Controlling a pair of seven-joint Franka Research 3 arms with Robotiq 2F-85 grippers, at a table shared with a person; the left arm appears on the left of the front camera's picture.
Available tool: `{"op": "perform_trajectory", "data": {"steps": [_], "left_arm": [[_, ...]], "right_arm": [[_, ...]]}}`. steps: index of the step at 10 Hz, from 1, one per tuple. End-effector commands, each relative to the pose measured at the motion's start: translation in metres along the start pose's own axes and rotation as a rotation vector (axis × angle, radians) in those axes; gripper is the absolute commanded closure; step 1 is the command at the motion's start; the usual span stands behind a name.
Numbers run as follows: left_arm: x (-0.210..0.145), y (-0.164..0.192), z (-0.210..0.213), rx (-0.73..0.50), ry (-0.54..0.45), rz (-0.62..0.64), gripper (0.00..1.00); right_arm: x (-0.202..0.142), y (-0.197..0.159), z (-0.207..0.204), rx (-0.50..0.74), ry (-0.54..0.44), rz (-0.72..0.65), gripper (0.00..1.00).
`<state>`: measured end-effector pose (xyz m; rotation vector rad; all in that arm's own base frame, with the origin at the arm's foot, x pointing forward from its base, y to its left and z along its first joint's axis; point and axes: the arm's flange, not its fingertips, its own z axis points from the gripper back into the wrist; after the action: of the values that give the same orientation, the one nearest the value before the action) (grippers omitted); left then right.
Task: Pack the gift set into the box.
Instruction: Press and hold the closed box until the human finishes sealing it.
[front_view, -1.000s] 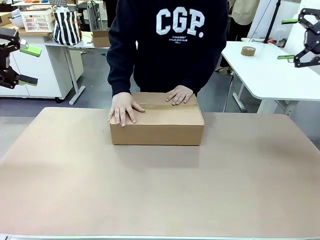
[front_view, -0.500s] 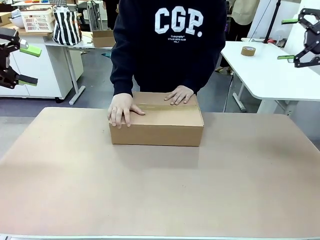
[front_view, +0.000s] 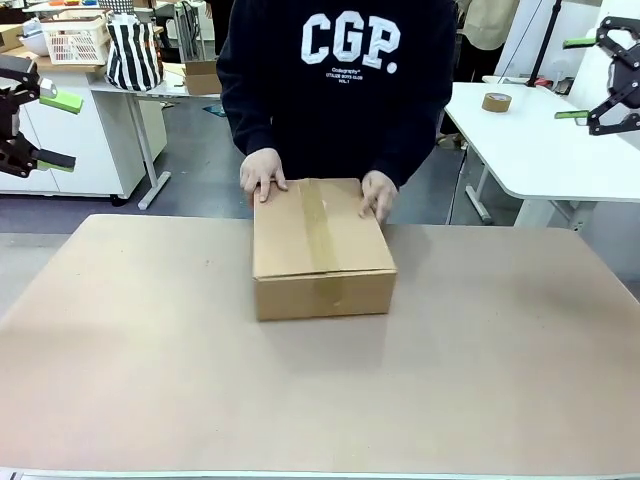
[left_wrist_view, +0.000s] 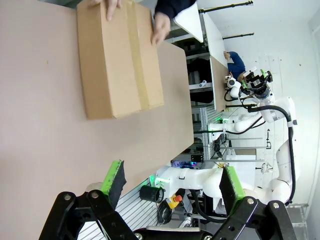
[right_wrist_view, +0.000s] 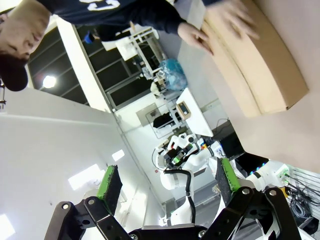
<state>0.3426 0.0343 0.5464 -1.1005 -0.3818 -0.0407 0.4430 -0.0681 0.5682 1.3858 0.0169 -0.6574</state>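
Observation:
The box (front_view: 320, 245) sits on the table near the far edge, its top flaps shut and a strip of tape running along the seam. It now stands with a short end facing me. A person holds it with one hand (front_view: 262, 170) on the far left corner and the other hand (front_view: 380, 192) on the far right corner. The box also appears in the left wrist view (left_wrist_view: 117, 57) and the right wrist view (right_wrist_view: 260, 67). The gift set is hidden. My left gripper (front_view: 45, 130) hangs open at the far left, my right gripper (front_view: 590, 80) open at the far right, both well away from the box.
The brown table (front_view: 320, 390) spreads wide and bare in front of the box. A white side table (front_view: 530, 140) with a tape roll (front_view: 497, 101) stands at the back right. Shelving and a striped bag (front_view: 133, 52) stand at the back left.
The person has turned the box about a quarter turn, from long side facing me to short end facing me, and moved both hands to its far corners. Neither arm has moved.

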Motion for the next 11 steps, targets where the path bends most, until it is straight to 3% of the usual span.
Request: {"op": "perform_trajectory", "data": {"steps": [1, 11], "left_arm": [[0.0004, -0.0022, 0.0008, -0.013, 0.0, -0.007, 0.0], [0.0004, -0.0022, 0.0008, -0.013, 0.0, -0.007, 0.0]], "right_arm": [[0.0003, 0.0033, 0.0023, -0.011, 0.009, 0.007, 0.0], [0.0003, 0.0033, 0.0023, -0.011, 0.009, 0.007, 0.0]]}}
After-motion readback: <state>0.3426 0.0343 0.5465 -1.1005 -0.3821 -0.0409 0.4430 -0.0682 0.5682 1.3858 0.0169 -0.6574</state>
